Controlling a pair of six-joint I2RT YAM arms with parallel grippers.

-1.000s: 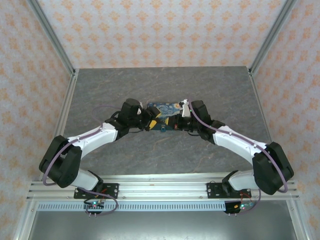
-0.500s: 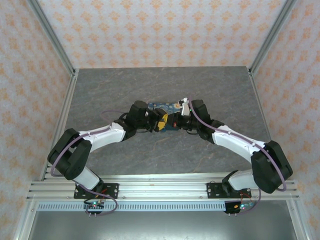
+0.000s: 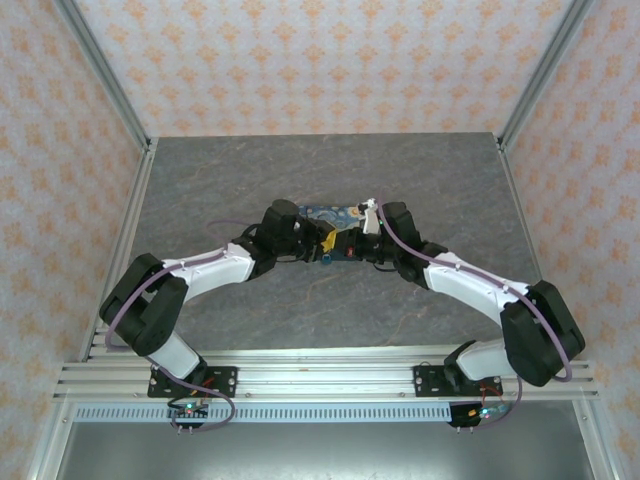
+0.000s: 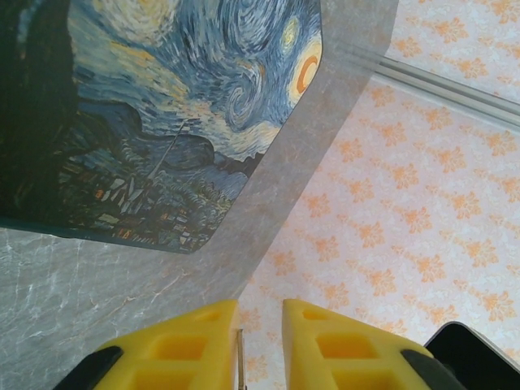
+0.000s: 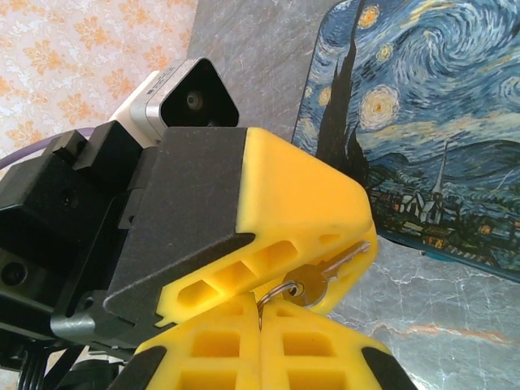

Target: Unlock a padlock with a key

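Between left fingers [image 5: 301, 187], key [image 5: 315, 279]: silvery, ringed (edge-on to our left wrist)
left gripper [image 4: 258, 315]: narrow gap
right gripper [image 5: 260, 325]: pinching ring [image 5: 279, 294]

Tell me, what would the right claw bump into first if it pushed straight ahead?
The left claw, almost at once: it lies right across the right claw's tips, with the key between its fingers. Exact gap unclear.

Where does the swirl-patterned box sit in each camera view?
Top external: the box lies mid-table.
Left wrist: upper left.
Right wrist: upper right.
Shared landmark: the grey marbled table beneath it.
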